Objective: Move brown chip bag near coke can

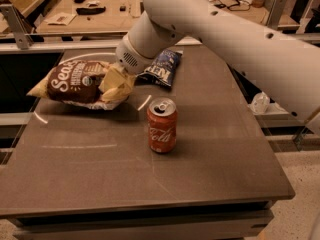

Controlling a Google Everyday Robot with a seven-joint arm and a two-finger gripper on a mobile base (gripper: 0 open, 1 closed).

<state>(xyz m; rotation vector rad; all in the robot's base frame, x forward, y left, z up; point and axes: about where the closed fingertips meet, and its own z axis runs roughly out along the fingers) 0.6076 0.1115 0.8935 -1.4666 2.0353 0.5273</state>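
Note:
The brown chip bag (75,81), dark brown with pale-yellow ends and white script, is at the table's back left, its right end tilted slightly up. My gripper (116,84) is at the bag's right end, shut on its pale-yellow edge. The big white arm reaches in from the upper right. The coke can (161,126) stands upright near the table's middle, to the right of the bag and nearer the front, about a hand's width from the gripper.
A smaller dark blue chip bag (161,69) lies behind the can, just right of the gripper. The dark table (225,159) has edges at the front and right. A wooden bench (100,14) with small items stands behind a metal rail.

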